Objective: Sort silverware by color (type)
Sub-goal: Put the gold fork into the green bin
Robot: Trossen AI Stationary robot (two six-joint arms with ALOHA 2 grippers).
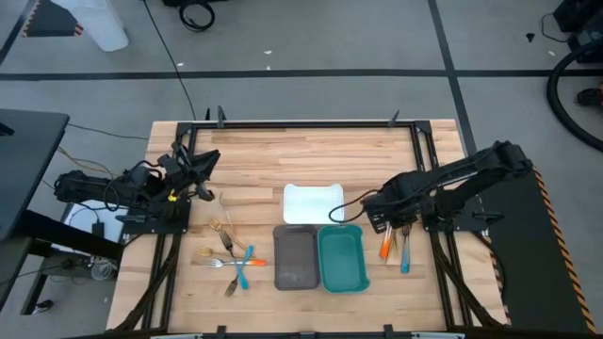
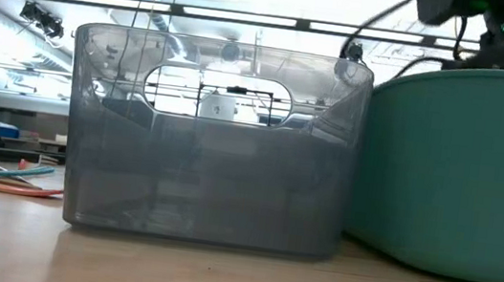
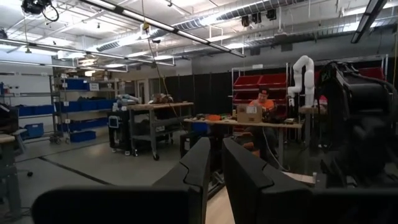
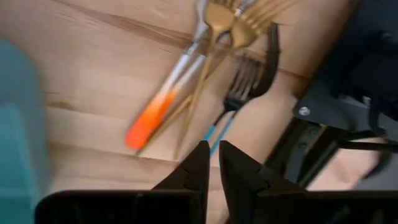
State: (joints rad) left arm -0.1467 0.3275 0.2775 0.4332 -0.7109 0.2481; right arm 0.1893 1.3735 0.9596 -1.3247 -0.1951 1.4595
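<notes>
- Hovering over a small cluster of silverware (image 4: pixel 211 74) on the right side of the light wooden surface (image 1: pixel 311 155), the right end effector (image 1: pixel 382 224) sits just beside the teal rectangular tray (image 1: pixel 341 259); its fingers (image 4: pixel 199 165) stand nearly together with a narrow gap and nothing between them
- Cluster below it: orange-handled utensil (image 4: pixel 152 118), thin gold-bronze pieces (image 4: pixel 227 25), dark fork with a teal handle (image 4: pixel 239 87), overlapping one another
- Second scatter of silverware (image 1: pixel 231 256) lies left of the dark grey tray (image 1: pixel 294 257); white tray (image 1: pixel 313 202) sits behind the two
- Left end effector (image 1: pixel 203 162) waits raised near the left edge, fingers (image 3: pixel 193 171) close together, holding nothing
- Judged step: selecting a piece from the right cluster; all three trays look bare, so sorting seems barely begun
- Next move calls for wider fingers and a descent on one handle clear of its neighbours
- Room: right surface edge and arm base crowd the cluster; teal tray wall is close on the other side
</notes>
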